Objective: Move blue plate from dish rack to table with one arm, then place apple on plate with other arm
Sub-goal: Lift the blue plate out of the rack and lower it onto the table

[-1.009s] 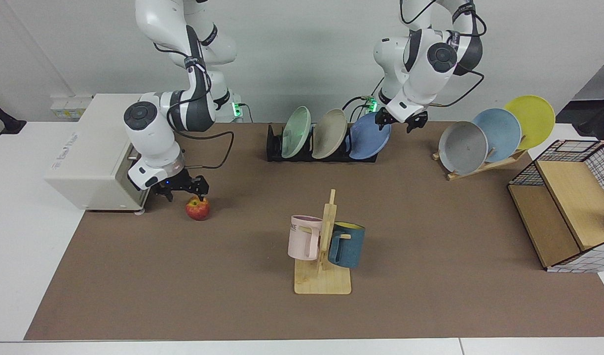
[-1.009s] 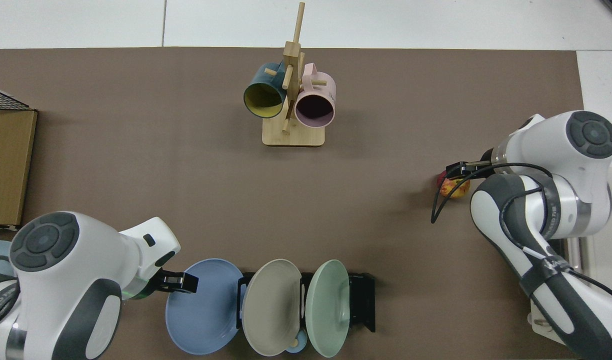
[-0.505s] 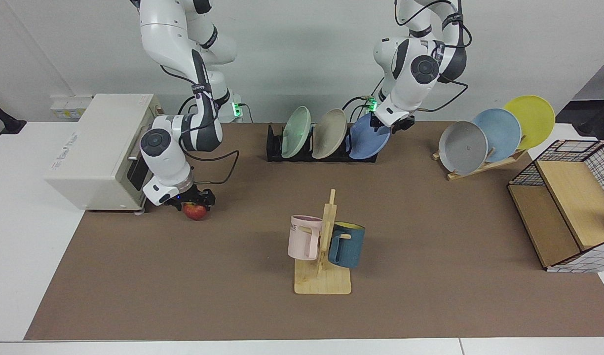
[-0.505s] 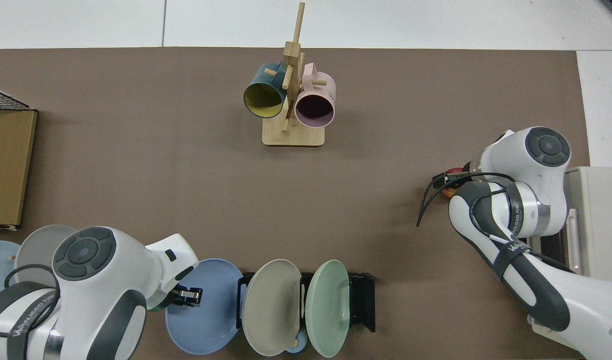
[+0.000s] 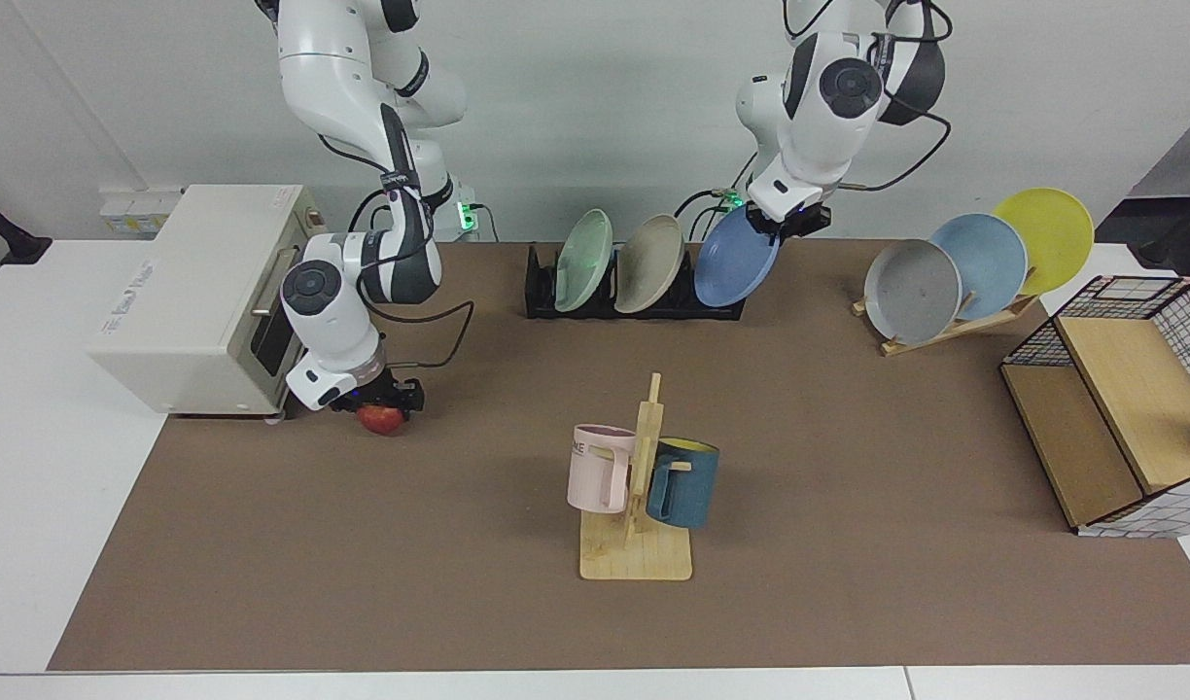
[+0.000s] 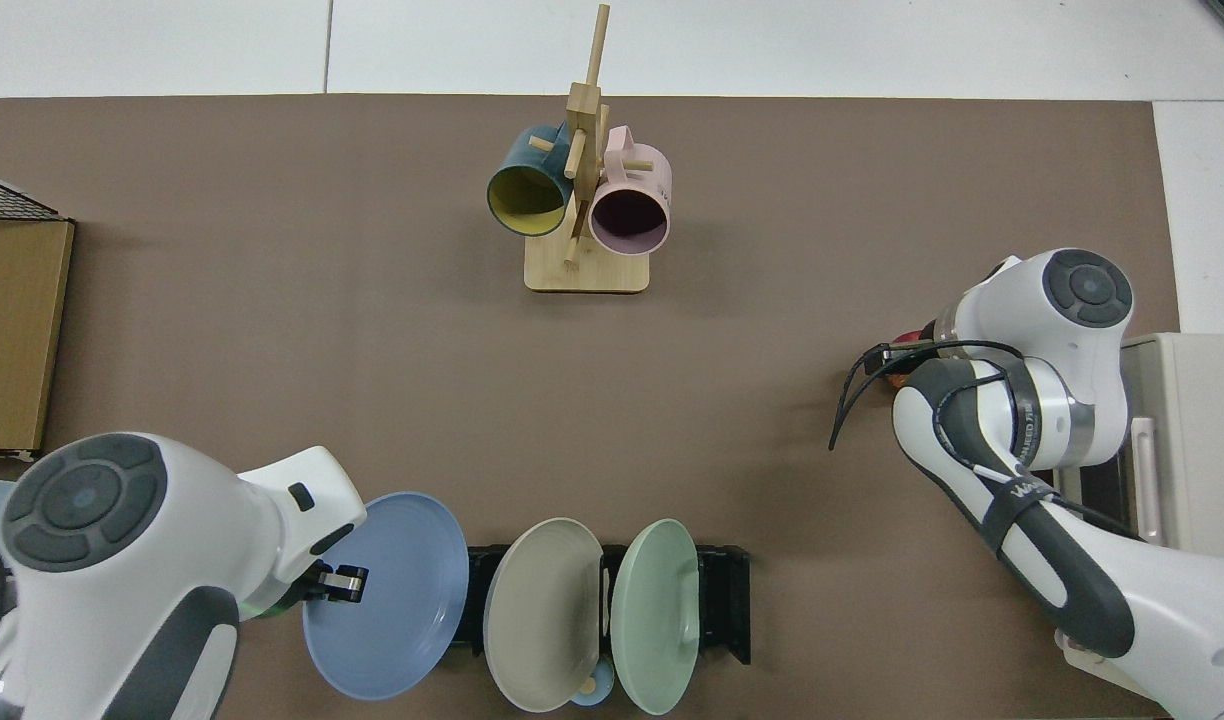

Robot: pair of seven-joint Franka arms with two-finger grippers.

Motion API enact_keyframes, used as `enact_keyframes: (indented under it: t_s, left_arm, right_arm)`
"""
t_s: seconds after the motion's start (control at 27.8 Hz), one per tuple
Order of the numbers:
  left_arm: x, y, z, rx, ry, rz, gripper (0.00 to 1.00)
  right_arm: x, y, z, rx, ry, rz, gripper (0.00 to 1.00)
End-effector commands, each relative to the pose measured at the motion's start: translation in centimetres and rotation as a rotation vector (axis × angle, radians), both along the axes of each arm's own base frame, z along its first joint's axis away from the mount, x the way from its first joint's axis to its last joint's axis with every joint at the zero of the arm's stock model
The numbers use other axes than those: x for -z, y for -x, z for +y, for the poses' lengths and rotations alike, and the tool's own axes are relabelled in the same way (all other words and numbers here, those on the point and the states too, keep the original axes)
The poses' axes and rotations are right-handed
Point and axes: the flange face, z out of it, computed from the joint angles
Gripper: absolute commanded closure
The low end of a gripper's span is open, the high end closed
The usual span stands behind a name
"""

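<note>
Blue plate (image 5: 736, 262) was gripped at its rim by left gripper (image 5: 787, 220), just above dish rack (image 5: 595, 301); lowering to table (image 5: 848, 437) judged next. Right gripper (image 5: 386, 397) was clamped on apple (image 5: 382, 419), well apart from the rack.

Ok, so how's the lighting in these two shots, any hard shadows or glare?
Facing view: even, soft light; only a faint shadow on the table under the apple below the right gripper, no glare on the blue plate held by the left gripper. Top view: equally flat; the mug stand throws barely any shadow.
</note>
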Motion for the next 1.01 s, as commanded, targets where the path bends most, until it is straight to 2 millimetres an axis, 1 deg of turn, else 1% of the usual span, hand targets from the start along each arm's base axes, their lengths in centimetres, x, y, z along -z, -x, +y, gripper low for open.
enact_keyframes:
  t_s: [0.0, 0.11, 0.22, 0.29, 0.36, 0.47, 0.54, 0.58, 0.65, 0.76, 0.83, 0.9, 0.94, 0.97]
  left_arm:
    - [-5.5, -1.9, 2.2, -0.024, 0.001, -0.052, 1.0]
    - [-5.9, -3.9, 2.8, -0.011, 0.04, -0.085, 1.0]
    - [-5.3, -6.6, 4.3, -0.05, 0.108, -0.154, 1.0]
    - [-3.9, -7.8, 3.9, -0.081, 0.184, -0.159, 1.0]
    - [-1.8, -9.3, 3.6, -0.107, 0.256, -0.15, 1.0]
    - [0.4, -11.2, 3.4, -0.137, 0.31, -0.176, 1.0]
    - [1.5, -11.9, 3.2, -0.173, 0.355, -0.191, 1.0]
    - [2.3, -12.1, 3.6, -0.196, 0.384, -0.183, 1.0]
    - [4.9, -12.7, 3.8, -0.226, 0.455, -0.142, 1.0]
    - [8.4, -13.6, 3.1, -0.264, 0.523, -0.12, 1.0]
    - [9.9, -14.1, 2.5, -0.282, 0.529, -0.139, 1.0]
    - [11.2, -14.2, 1.5, -0.278, 0.527, -0.139, 1.0]
    - [11.7, -14.2, 0.9, -0.272, 0.525, -0.139, 1.0]
    - [11.6, -14.1, 0.6, -0.267, 0.526, -0.144, 1.0]
  right_arm:
    - [-4.9, -1.0, 0.4, 0.008, 0.011, 0.027, 1.0]
    - [-8.0, -1.2, 1.5, -0.006, 0.007, 0.045, 1.0]
    - [-11.0, -0.8, 1.3, -0.006, 0.006, 0.036, 1.0]
    - [-12.4, -0.5, 1.3, -0.006, 0.004, 0.028, 1.0]
    - [-13.8, -0.1, 1.2, -0.01, 0.002, 0.019, 1.0]
    - [-16.1, 0.8, 1.3, -0.007, -0.005, 0.017, 1.0]
    - [-17.8, 0.9, 1.3, -0.006, -0.007, 0.018, 1.0]
    - [-18.6, 0.8, 1.3, -0.006, -0.011, 0.023, 1.0]
    - [-20.3, 0.8, 1.2, -0.003, -0.015, 0.034, 1.0]
    - [-22.5, 1.1, 1.1, -0.004, -0.018, 0.027, 1.0]
    - [-23.0, 1.3, 1.0, -0.004, -0.019, 0.017, 1.0]
    - [-22.9, 1.3, 1.0, -0.004, -0.02, 0.014, 1.0]
    - [-23.0, 1.4, 1.0, -0.002, -0.021, 0.011, 1.0]
    - [-23.0, 1.4, 1.0, -0.002, -0.021, 0.01, 1.0]
